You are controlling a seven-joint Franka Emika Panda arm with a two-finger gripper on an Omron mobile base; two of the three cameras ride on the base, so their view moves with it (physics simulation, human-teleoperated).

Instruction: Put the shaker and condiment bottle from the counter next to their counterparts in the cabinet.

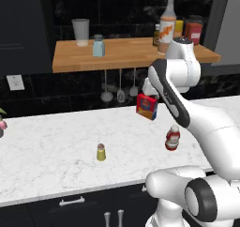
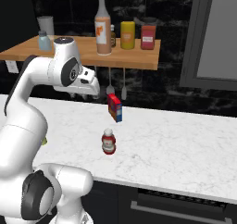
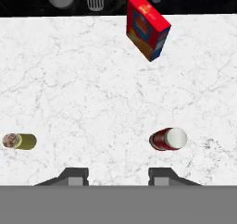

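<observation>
Arm: bent high over the counter (image 1: 51, 151), hand pointing down.
Gripper (image 3: 118, 176): jaws closed, holding nothing.
Shaker (image 1: 101, 152): upright near the counter's front edge.
Bottle (image 1: 172, 138): upright near the front edge, well apart from the shaker.
Box (image 1: 146, 106): near the back edge.

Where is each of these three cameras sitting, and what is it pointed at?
Left base view: behind the arm's left, facing counter and cabinet; arm lower right.
Right base view: behind its right, same scene; arm lower left.
Hand view: on the hand, looking down over the claw.
All share the condiment bottle.
</observation>
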